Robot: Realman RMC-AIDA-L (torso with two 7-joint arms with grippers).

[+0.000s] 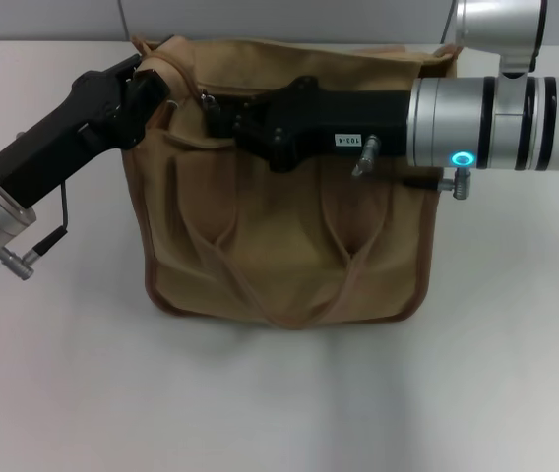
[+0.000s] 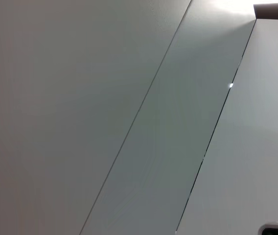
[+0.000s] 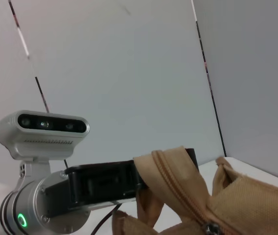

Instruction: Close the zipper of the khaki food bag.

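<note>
Both grippers at khaki food bag [image 1: 279, 246] top: left gripper [image 1: 152, 79] at corner, right gripper [image 1: 222, 113] over zipper [image 3: 178, 193]; both shut.

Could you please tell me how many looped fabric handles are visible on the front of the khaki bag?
1: it hangs down the front of the boxy khaki canvas food bag, a single looped fabric handle. Others may be hidden.

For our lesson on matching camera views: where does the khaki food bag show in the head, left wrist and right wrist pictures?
Head view: khaki food bag fills the middle, on the white table.
Left wrist view: not in it; only pale wall panels.
Right wrist view: its top edge sits low in the picture.
Shared landmark: the left tool, at the bag's top corner.
</note>
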